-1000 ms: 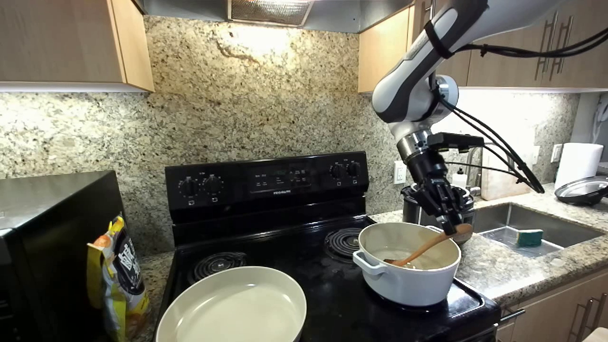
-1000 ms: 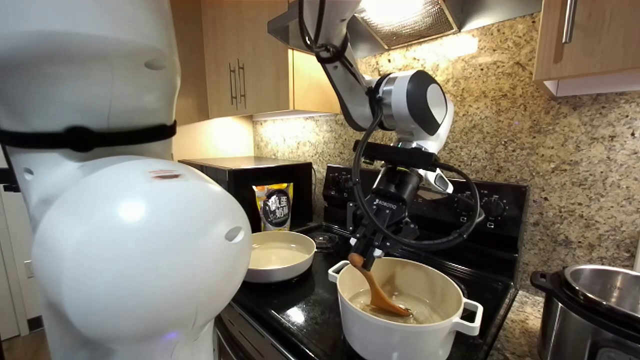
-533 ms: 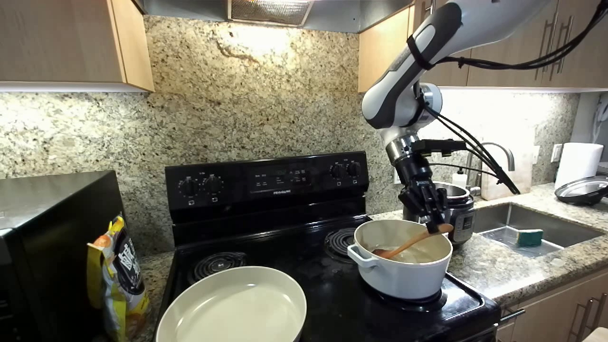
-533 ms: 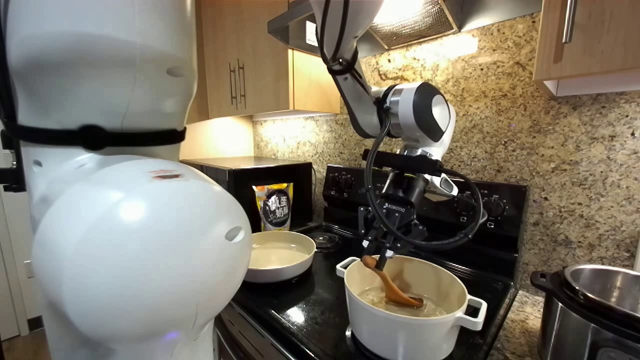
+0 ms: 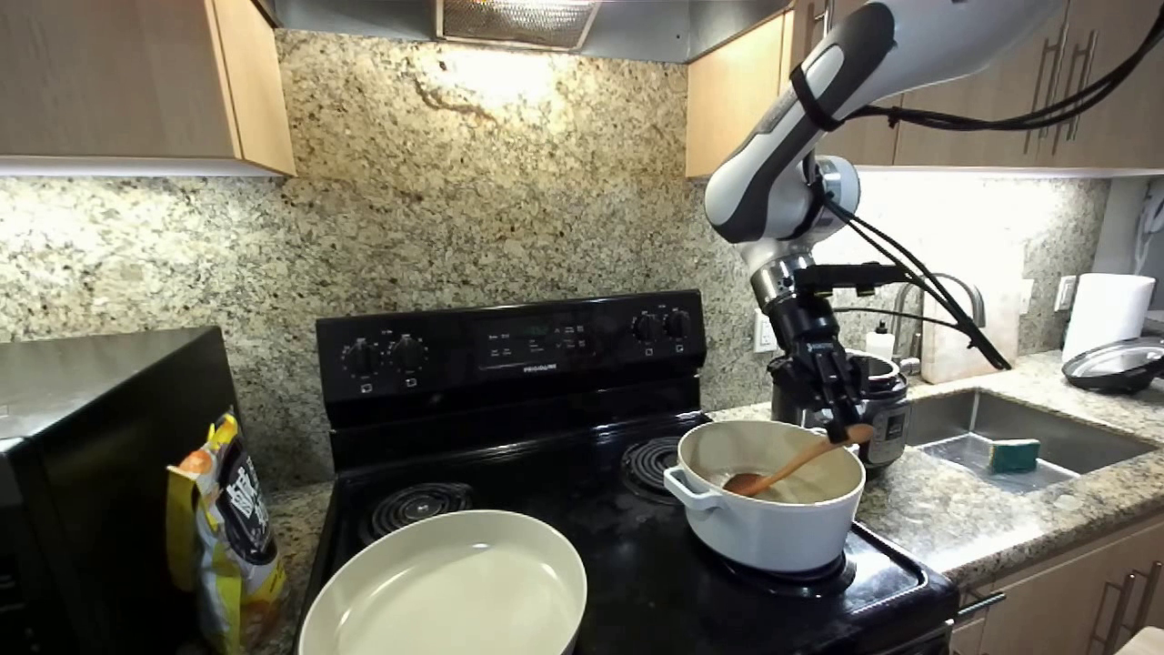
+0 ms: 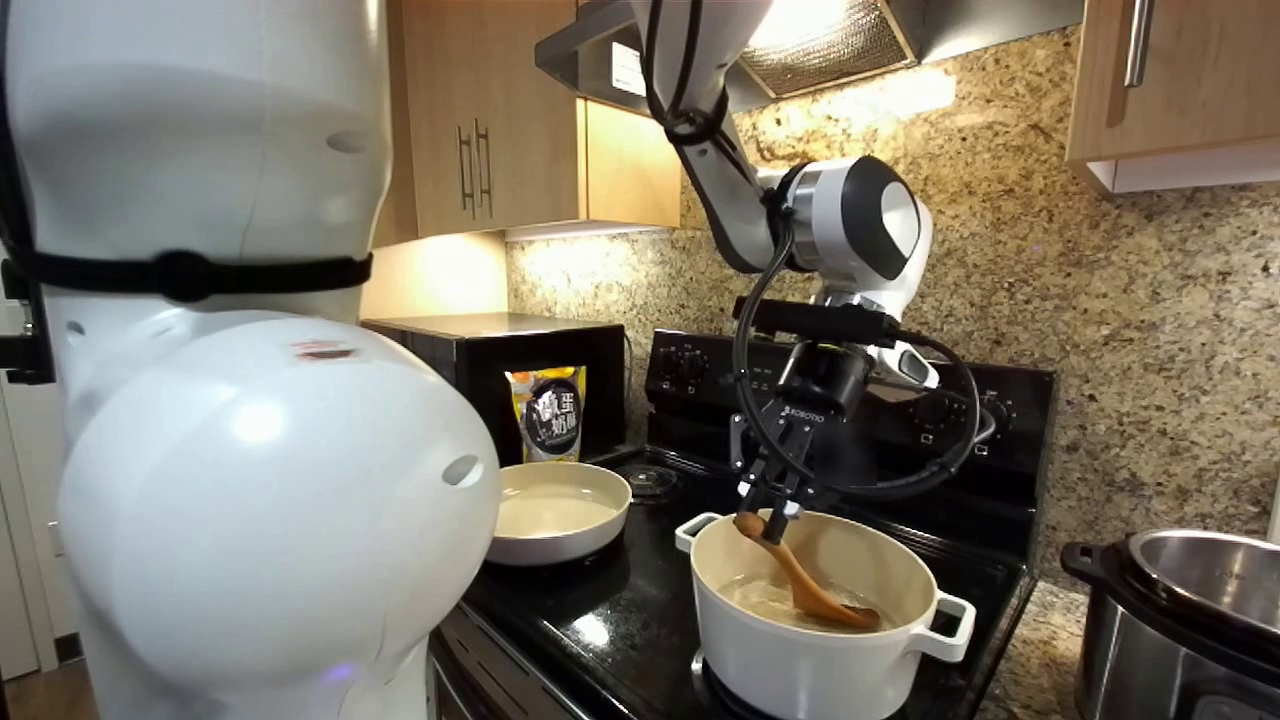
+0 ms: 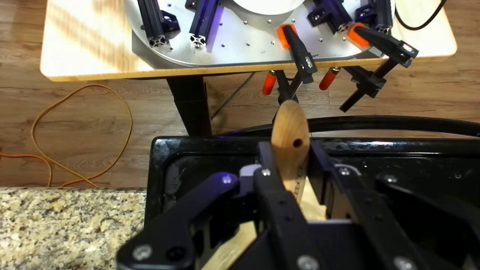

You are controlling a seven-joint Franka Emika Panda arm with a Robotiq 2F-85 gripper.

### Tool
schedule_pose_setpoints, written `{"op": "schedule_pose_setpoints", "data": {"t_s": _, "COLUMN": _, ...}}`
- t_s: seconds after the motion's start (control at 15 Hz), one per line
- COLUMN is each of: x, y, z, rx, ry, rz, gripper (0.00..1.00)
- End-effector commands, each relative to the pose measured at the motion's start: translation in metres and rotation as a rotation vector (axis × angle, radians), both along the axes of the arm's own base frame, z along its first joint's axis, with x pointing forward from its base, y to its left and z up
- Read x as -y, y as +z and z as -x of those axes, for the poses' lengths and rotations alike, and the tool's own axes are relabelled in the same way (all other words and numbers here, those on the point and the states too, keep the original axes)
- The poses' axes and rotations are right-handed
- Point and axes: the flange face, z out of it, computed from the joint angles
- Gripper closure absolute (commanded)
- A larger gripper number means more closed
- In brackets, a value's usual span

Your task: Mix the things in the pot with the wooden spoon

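The wooden spoon (image 5: 793, 464) leans in the white pot (image 5: 773, 539), its bowl down in the pot and its handle end above the rim. In an exterior view its bowl rests in shallow, clear-looking liquid in the pot (image 6: 800, 668). My gripper (image 6: 762, 524) is shut on the spoon's handle, just above the pot's rim. In the wrist view the gripper (image 7: 289, 148) has one finger on each side of the handle end (image 7: 290, 125). A small dark-brown patch (image 6: 862, 616) shows at the spoon's tip; whether it is the food is too small to tell.
A cream-white pan (image 5: 455, 591) stands on the stove, left of the pot in both exterior views. A steel pot (image 6: 1150, 640) with black handles stands on the counter beside the stove. A snack bag (image 5: 238, 537) leans by the microwave (image 5: 100, 491). The sink (image 5: 1046, 418) holds a sponge.
Gripper and spoon have moved, and the spoon's bowl has swept across the pot. The pot shifted slightly on the stove between one and half a second ago. The grip is unchanged.
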Motion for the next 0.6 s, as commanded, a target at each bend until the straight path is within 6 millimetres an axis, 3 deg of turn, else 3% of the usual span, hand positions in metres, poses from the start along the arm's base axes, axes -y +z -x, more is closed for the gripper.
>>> {"op": "schedule_pose_setpoints", "data": {"t_s": 0.0, "x": 0.007, "y": 0.012, "z": 0.019, "rx": 0.002, "ry": -0.025, "rz": 0.044, "gripper": 0.93}}
{"op": "schedule_pose_setpoints", "data": {"t_s": 0.2, "x": 0.0, "y": 0.018, "z": 0.027, "rx": -0.013, "ry": 0.03, "rz": 0.031, "gripper": 0.93}}
{"op": "schedule_pose_setpoints", "data": {"t_s": 0.53, "x": -0.029, "y": 0.026, "z": 0.036, "rx": -0.039, "ry": 0.157, "rz": 0.016, "gripper": 0.93}}
